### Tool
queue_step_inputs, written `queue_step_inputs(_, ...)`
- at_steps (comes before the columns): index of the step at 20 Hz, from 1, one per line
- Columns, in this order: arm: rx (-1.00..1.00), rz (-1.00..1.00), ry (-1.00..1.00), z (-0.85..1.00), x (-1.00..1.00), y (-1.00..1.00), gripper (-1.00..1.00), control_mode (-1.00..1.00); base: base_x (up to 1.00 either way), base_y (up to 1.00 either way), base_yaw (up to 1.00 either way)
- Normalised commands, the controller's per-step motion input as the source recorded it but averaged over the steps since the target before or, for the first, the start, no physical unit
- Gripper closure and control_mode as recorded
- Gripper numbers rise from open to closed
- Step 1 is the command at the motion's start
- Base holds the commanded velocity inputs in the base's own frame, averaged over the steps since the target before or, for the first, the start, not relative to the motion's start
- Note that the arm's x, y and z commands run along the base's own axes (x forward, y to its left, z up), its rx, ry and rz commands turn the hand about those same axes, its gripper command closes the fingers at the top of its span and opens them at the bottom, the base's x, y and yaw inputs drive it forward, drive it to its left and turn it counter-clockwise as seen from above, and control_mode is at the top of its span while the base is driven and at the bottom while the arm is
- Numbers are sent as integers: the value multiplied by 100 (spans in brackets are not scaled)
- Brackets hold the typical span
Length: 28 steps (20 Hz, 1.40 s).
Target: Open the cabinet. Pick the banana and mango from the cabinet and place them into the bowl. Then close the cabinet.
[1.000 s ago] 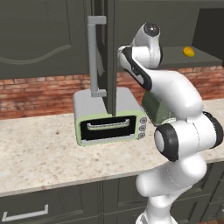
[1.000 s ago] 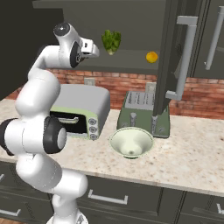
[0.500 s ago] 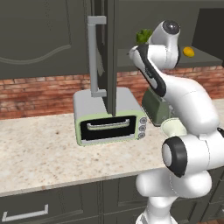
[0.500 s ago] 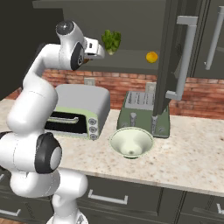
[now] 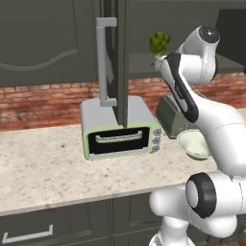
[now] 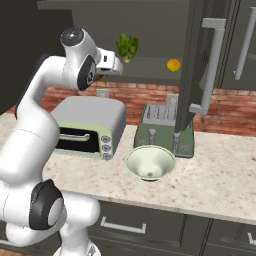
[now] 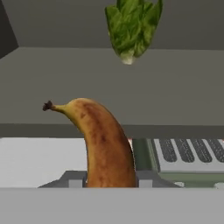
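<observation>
The cabinet stands open, its door (image 5: 118,57) swung out edge-on over the counter; the other door (image 6: 194,65) is open too. In the hand view my gripper (image 7: 109,181) is shut on the banana (image 7: 105,144), brownish-yellow, stem up and to the left, just in front of the cabinet shelf (image 7: 131,87). From the right base, the gripper (image 6: 119,63) hovers at the shelf's left front. The mango (image 6: 173,65) lies on the shelf to its right. On the counter below sits the cream-green bowl (image 6: 150,162) (image 5: 194,144).
A lettuce head (image 6: 127,47) (image 5: 159,43) (image 7: 131,26) stands on the shelf behind the gripper. A dark green toaster (image 6: 165,127) is behind the bowl, and a toaster oven (image 5: 120,127) (image 6: 90,125) stands to its left. The open doors' bar handles (image 6: 210,65) jut out over the counter.
The arm's upper links have swung to the right in the left base view, now covering the mango there. The hand has drawn back from the cabinet and to the right with the banana in it.
</observation>
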Motion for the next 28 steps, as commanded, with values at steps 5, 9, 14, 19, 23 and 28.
queue_step_inputs(5,0,-7,3,0,-51,-11,100,-100,0,0,0)
queue_step_inputs(9,0,-6,5,0,-41,-20,100,-100,0,0,0)
queue_step_inputs(14,0,-6,5,0,-32,-25,100,-100,0,0,0)
queue_step_inputs(19,0,-3,8,-4,-34,-27,100,-100,0,0,0)
queue_step_inputs(23,0,-2,7,-27,-36,-23,100,-100,0,0,0)
queue_step_inputs(28,0,-2,7,-36,-28,-16,100,-100,0,0,0)
